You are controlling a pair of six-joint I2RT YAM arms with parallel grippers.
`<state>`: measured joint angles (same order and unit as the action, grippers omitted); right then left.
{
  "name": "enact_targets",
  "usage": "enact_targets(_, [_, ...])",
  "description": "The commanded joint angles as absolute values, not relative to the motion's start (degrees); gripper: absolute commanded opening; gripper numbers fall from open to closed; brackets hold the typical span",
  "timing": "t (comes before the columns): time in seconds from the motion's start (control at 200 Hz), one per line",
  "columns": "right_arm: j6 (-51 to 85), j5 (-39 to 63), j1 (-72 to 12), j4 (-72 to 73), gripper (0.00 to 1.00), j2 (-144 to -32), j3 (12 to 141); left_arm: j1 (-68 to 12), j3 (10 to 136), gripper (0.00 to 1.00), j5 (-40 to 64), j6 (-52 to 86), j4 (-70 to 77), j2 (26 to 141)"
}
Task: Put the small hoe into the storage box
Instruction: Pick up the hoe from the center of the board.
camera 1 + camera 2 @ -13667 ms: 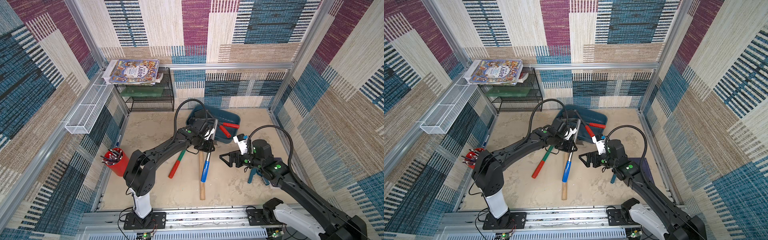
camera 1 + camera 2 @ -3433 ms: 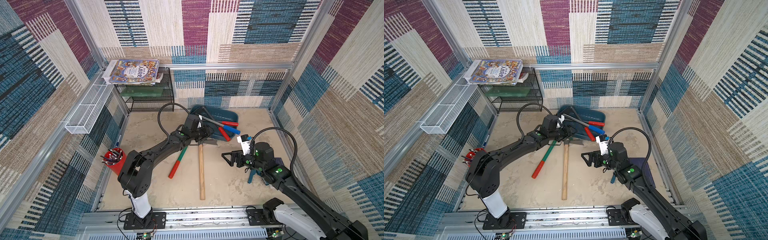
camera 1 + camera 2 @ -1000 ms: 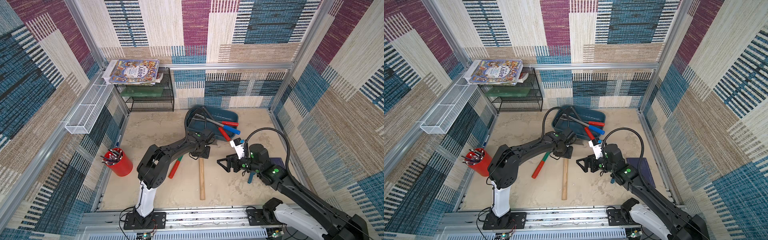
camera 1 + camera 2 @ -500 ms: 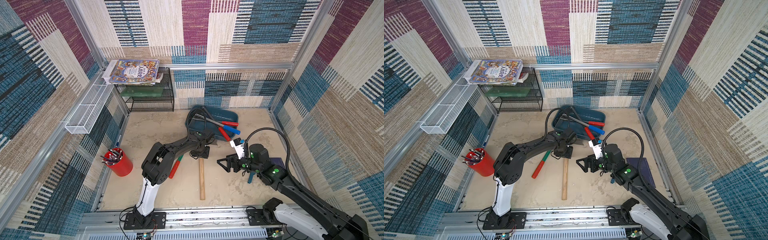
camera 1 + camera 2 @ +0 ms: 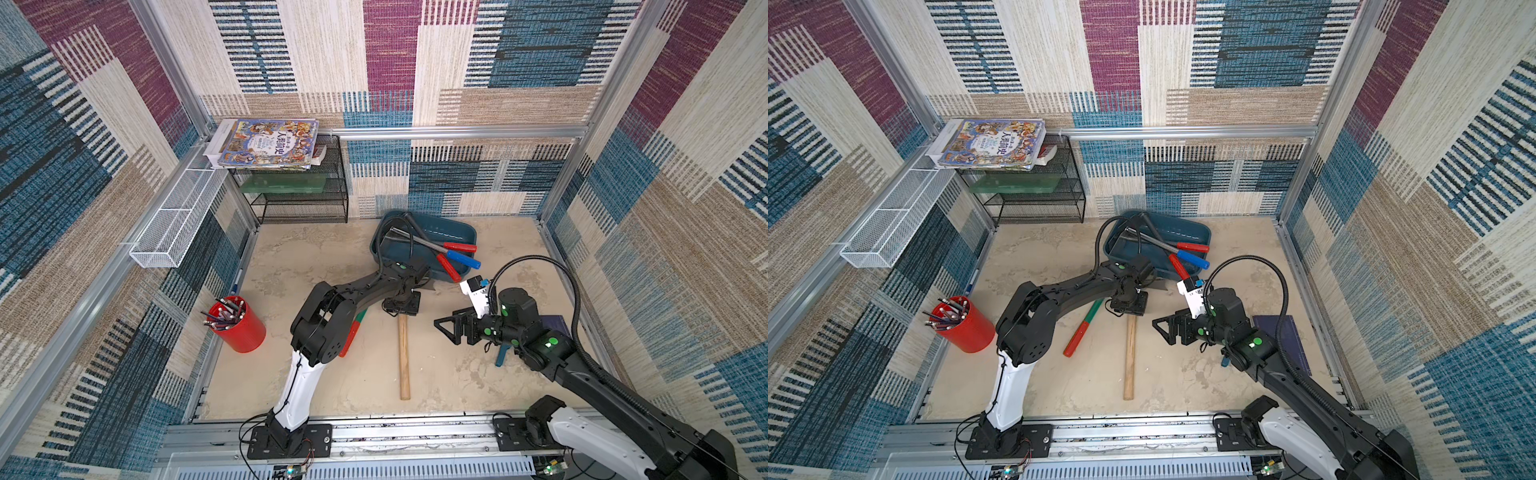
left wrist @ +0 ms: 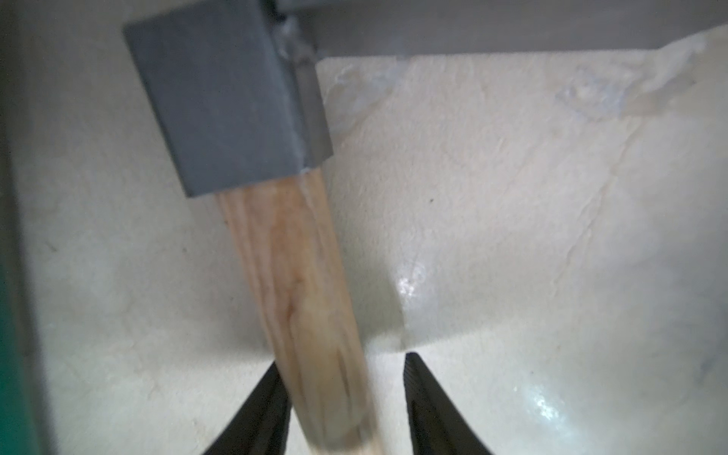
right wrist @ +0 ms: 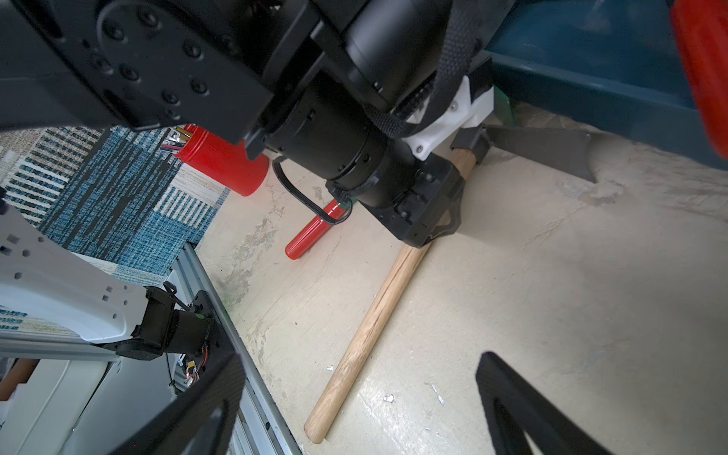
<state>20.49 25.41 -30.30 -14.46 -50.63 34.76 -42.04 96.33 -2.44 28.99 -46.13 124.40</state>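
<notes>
The small hoe (image 5: 402,357) lies flat on the desk (image 5: 457,374): pale wooden handle, grey square socket (image 6: 232,102). The left gripper (image 6: 342,359) straddles the handle, not clamped; the right gripper (image 5: 451,330) gapes empty.

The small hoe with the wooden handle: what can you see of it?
The small hoe lies flat on the beige floor, a pale wooden handle in a grey metal socket with a dark blade, head end beside the storage box. The left gripper straddles the handle near the head, jaws open, one touching the wood.
</notes>
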Motion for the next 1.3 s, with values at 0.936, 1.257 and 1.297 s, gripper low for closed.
enact_targets(0.936, [19.82, 24.61, -30.47, -14.41, 0.96, -50.80, 34.78, -41.93, 96.86, 0.21, -1.98, 30.85, -49.38, 125.34])
enact_targets(1.257, [19.95, 24.94, -30.45, -14.49, 0.96, -51.05, 34.72, -41.47, 96.86, 0.00, -0.27, 30.15, -49.84, 123.46])
enact_targets(1.297, [19.87, 24.87, -30.52, -14.46, 0.96, -51.06, 34.72, -41.48, 96.77, 0.00, -0.18, 30.06, -49.89, 123.03])
